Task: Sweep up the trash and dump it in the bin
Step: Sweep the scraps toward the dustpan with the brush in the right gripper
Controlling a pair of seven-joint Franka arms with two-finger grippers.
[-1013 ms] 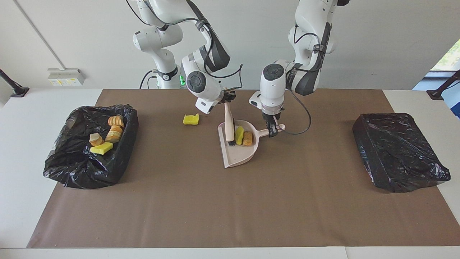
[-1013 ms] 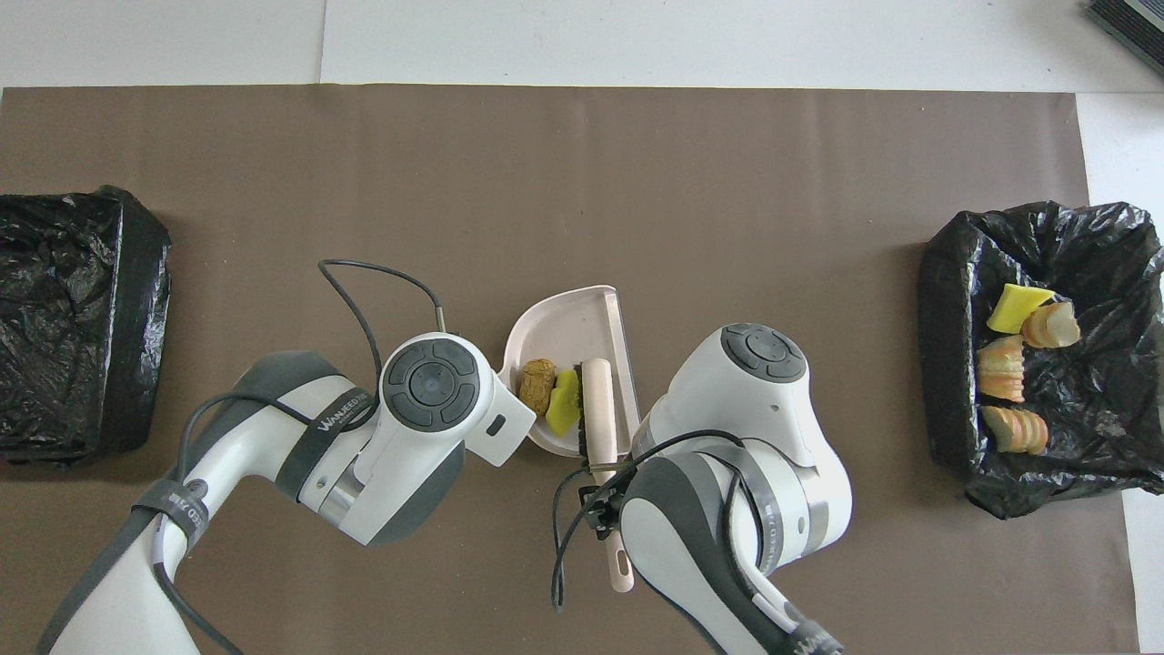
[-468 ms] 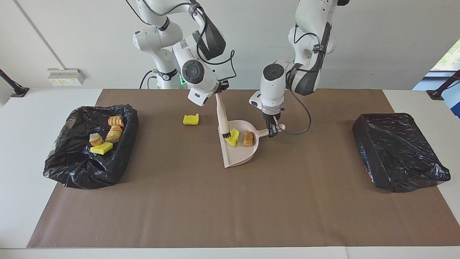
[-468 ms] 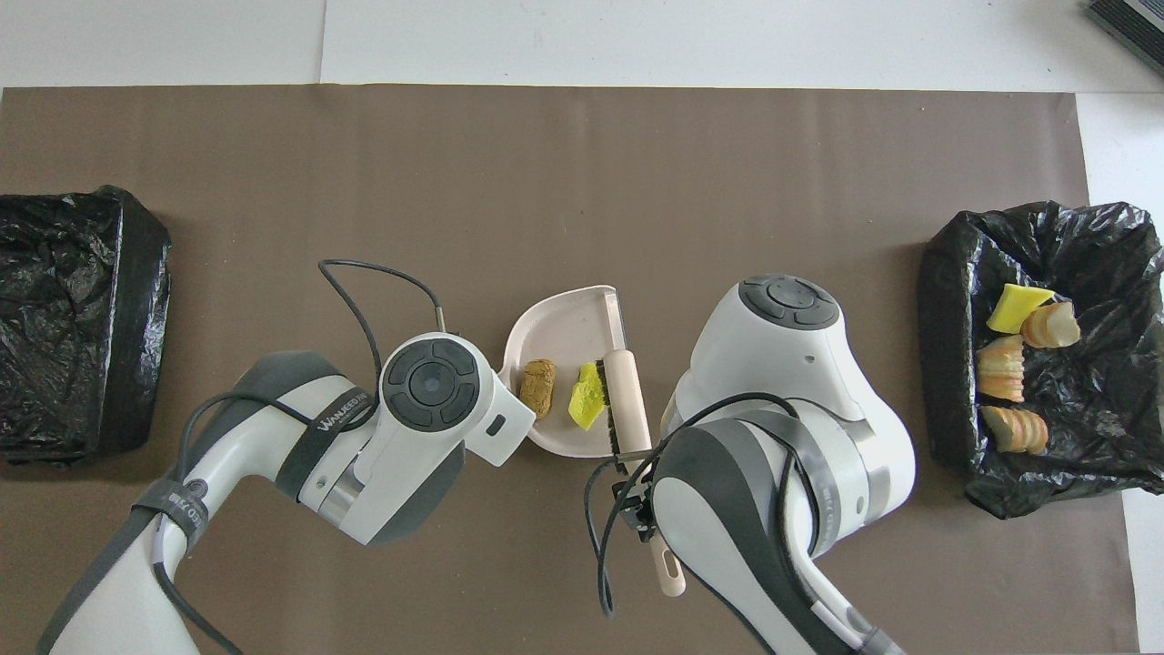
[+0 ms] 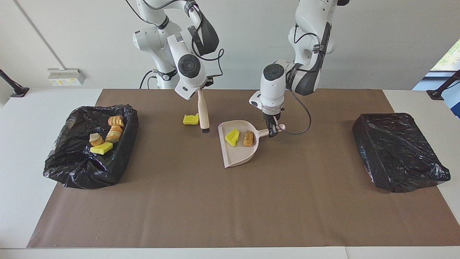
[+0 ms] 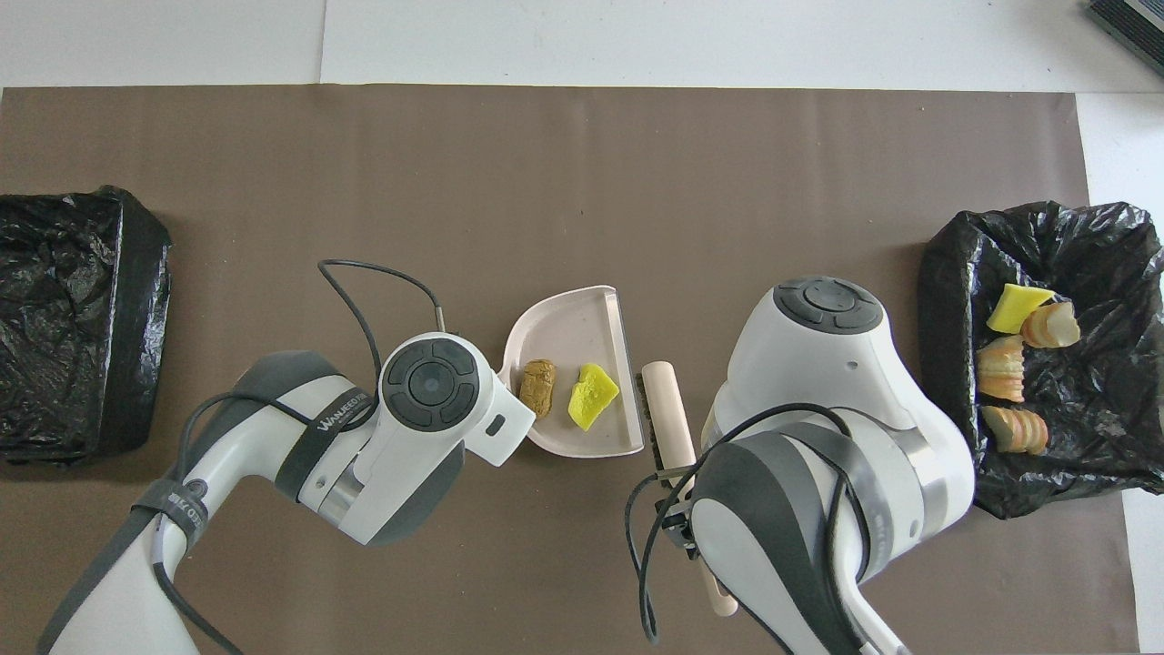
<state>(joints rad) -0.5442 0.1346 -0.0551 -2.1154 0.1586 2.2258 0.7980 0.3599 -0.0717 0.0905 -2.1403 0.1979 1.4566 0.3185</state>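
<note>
The pink dustpan (image 5: 237, 147) is serving as the reference point, and the layout is being read from the robots' edge outward.

1. Nearest the robots, the right gripper (image 5: 202, 87) is pinching the handle of a small brush (image 5: 203, 113), fingers pressed together on it. The brush is hanging bristles-down over the mat, toward the right arm's end from the dustpan, clear of its open edge.
2. One yellow sponge bit (image 5: 191, 119) is lying on the mat just beside the brush, on the side away from the dustpan and a little nearer the robots than the pan.
3. The left gripper (image 5: 272, 130) is clamping the dustpan's handle, with the pan resting flat on the mat.
4. Inside the pan, a yellow sponge piece (image 5: 232, 137) and a brown cork-like lump (image 5: 248, 139) are sitting side by side, the lump nearer the handle end.
5. Well toward the right arm's end, an open black-lined bin (image 5: 73, 172) is holding bread-like slices (image 5: 115, 130) and another sponge piece.
6. Well toward the left arm's end, a second black bin (image 5: 399, 153) is showing nothing inside.

Risks, as judged:
- A fast stroke is likely to flick the light sponge bit past the pan lip.
- Tilting the pan during lifting could be rolling the lump out over the open edge.
</note>
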